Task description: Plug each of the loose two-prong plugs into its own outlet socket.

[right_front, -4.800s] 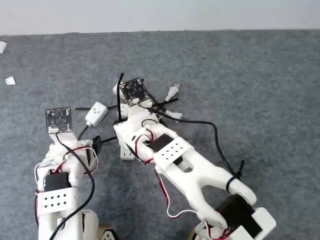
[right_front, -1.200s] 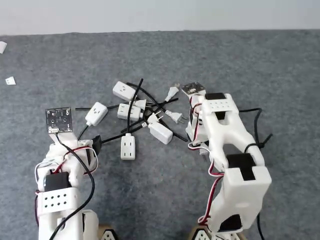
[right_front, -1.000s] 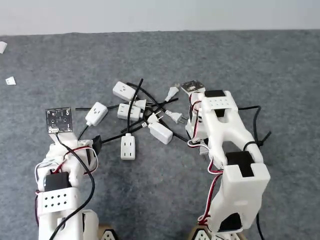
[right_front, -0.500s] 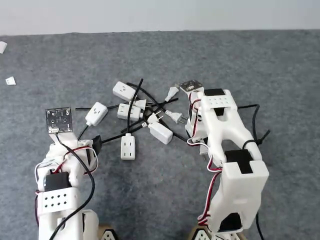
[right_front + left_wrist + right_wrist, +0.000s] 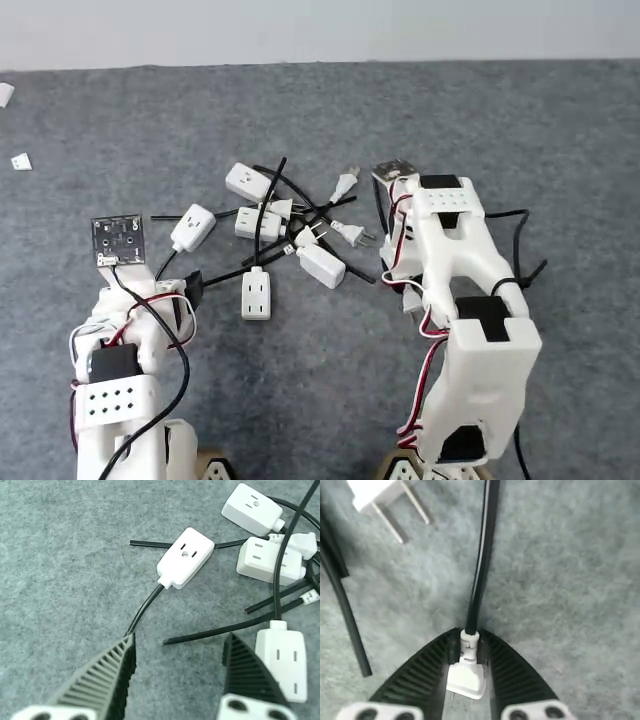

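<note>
My right gripper [image 5: 468,635] is shut on a white two-prong plug [image 5: 466,672], whose black cord [image 5: 481,555] runs away over the carpet. A second loose plug [image 5: 385,495] lies just beyond, prongs bare. My left gripper [image 5: 180,640] hangs open above the carpet with nothing between its fingers; a white outlet socket [image 5: 186,557] lies ahead of it and another socket [image 5: 282,655] beside one finger. In the high view the right arm [image 5: 445,230] stands just right of the tangle of sockets [image 5: 256,292] and plugs [image 5: 350,234], and the left arm [image 5: 130,340] sits at the lower left.
More white sockets [image 5: 247,181] [image 5: 193,227] [image 5: 321,264] and black cords [image 5: 270,190] cross each other at the middle of the grey carpet [image 5: 540,130]. Two small white scraps [image 5: 20,161] lie at the far left. Open carpet stretches to the right and behind.
The right arm, earlier stretched over the pile, has swung back to the pile's right side and in the last second shifted slightly further right. The left arm has kept still.
</note>
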